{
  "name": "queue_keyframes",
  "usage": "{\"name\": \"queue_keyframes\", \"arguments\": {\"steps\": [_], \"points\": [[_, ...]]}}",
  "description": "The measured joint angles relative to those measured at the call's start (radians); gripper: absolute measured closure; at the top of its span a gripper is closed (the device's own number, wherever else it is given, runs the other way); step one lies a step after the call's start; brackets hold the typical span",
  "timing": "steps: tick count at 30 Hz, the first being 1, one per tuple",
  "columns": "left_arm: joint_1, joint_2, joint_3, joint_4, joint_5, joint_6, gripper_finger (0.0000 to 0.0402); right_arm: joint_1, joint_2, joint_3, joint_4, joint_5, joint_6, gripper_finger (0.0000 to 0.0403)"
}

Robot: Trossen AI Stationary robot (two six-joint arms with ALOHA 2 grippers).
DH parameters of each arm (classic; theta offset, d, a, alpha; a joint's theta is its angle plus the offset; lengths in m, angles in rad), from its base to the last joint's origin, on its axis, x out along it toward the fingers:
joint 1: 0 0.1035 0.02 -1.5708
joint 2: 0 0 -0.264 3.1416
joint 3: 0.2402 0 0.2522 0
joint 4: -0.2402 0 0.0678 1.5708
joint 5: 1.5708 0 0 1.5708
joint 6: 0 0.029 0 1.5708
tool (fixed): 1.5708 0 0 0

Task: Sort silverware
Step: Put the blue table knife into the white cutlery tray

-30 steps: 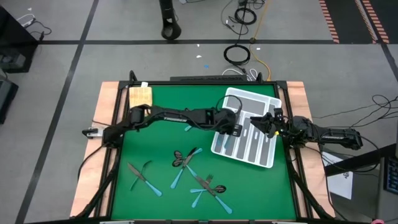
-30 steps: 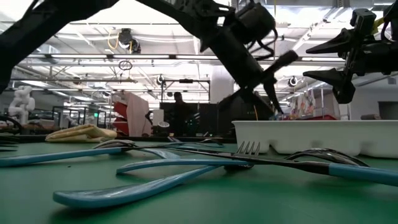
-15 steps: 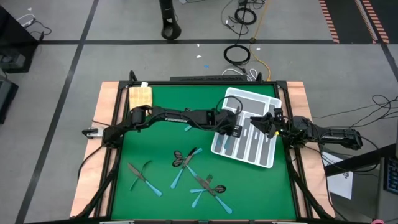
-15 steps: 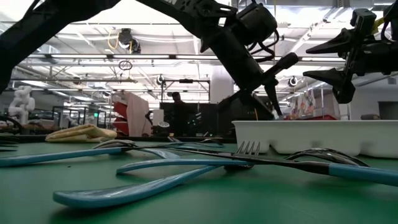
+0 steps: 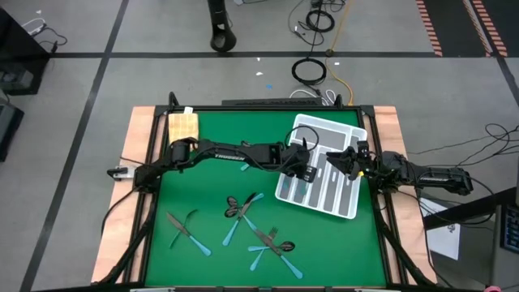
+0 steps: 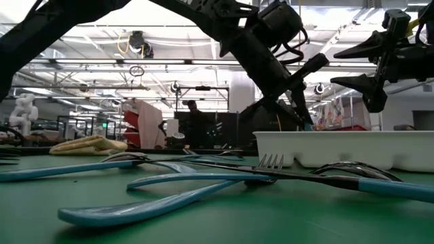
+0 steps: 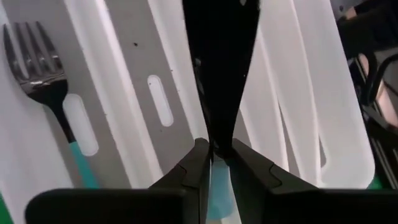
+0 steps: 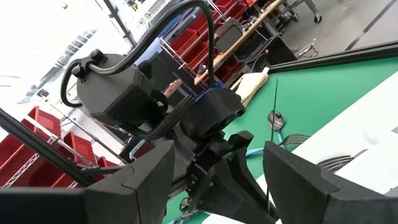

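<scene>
My left gripper reaches over the white tray, nearly shut on one piece of silverware with a light-blue handle and a long dark head. In the left wrist view a fork lies in a tray compartment beside it. More pieces lie in the tray. Several forks, spoons and knives lie crossed on the green mat. My right gripper hangs open above the tray's right side, touching nothing. My left gripper pinches the piece's light-blue handle between its two fingers. The fingers lie along the handle and the dark head points on past their tips. They come slanting down from above. The piece is lifted clear, over a tray compartment.
A tan sponge-like block sits at the mat's far left corner. One light-blue piece lies under the left arm. The tray's white wall stands up from the mat. Wooden table edges flank the mat; bare mat lies at the near right.
My left gripper has edged a little toward the table's right, farther over the tray, carrying the held piece with it. It has opened slightly. The right gripper has kept still.
</scene>
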Motion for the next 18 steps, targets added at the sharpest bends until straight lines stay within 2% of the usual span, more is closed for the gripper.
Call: {"name": "queue_keyframes", "arguments": {"steps": [5,12,18], "points": [[0.007,0.000,0.000,-0.005,0.054,0.074,0.0338,0.000,0.000,0.000,0.000,0.000,-0.007,0.0172],[0.017,-0.001,0.000,-0.094,0.096,0.188,0.0338,0.000,0.000,0.000,0.000,-0.005,-0.007,0.0172],[0.028,-0.001,-0.001,-0.078,0.138,0.264,0.0338,0.000,0.000,0.000,0.000,-0.004,-0.007,0.0172]]}}
